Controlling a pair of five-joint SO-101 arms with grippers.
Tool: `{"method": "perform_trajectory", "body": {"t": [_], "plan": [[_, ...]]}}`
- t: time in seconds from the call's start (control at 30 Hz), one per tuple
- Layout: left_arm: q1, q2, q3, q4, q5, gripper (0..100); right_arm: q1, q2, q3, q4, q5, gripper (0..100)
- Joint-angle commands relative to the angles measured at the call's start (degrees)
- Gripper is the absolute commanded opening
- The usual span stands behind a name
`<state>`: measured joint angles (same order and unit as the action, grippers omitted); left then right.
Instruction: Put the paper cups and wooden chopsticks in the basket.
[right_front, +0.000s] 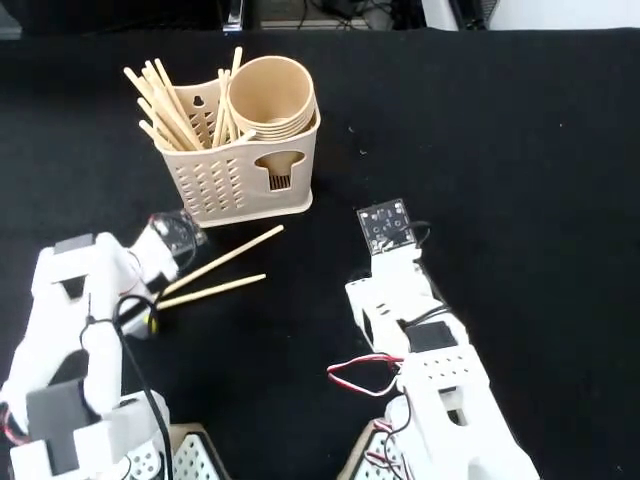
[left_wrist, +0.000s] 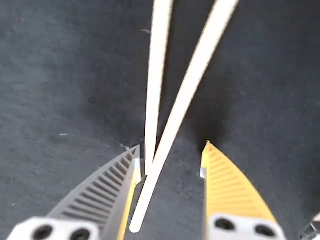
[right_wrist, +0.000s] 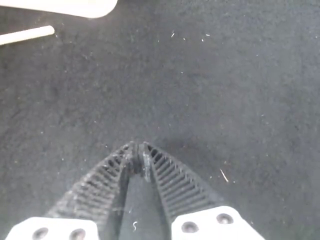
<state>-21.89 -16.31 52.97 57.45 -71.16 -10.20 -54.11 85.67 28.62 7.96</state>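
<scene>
Lying between the spread left fingers (left_wrist: 227, 185), two chopsticks (left_wrist: 189, 90) converge.

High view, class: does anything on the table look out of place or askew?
Two pale wooden chopsticks lie loose on the black table beside the beige perforated plastic basket, splayed in a V, its narrow end within the open left gripper.

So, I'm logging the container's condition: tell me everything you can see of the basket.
The basket is beige and plastic-looking, with rows of small slots in its walls and a keyhole-shaped cutout in front. It stands upright on the black table, on the far side and left of centre in the high view. A divider splits it in two: one compartment holds a leaning bundle of wooden chopsticks, the other a nested stack of paper cups.
</scene>
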Motion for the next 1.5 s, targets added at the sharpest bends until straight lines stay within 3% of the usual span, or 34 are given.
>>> {"method": "perform_trajectory", "body": {"t": [0.0, 0.37, 0.67, 1.07, 1.47], "plan": [[-0.92, -4.57, 2.15, 0.53, -1.67, 20, 0.44, -0.57, -0.22, -1.32, 0.0, 1.4], [0.31, -8.0, 1.45, -8.53, 2.99, 21, 0.44, -0.57, -0.22, -1.32, 0.0, 1.5], [9.36, -0.7, 0.13, -8.88, 7.82, 21, 0.44, -0.57, -0.22, -1.32, 0.0, 1.5], [7.52, 10.9, -7.6, -8.44, 7.47, 21, 0.44, -0.57, -0.22, -1.32, 0.0, 1.5], [7.78, 11.43, -7.25, -4.57, 7.38, 17, 0.44, -0.57, -0.22, -1.32, 0.0, 1.5]]}}
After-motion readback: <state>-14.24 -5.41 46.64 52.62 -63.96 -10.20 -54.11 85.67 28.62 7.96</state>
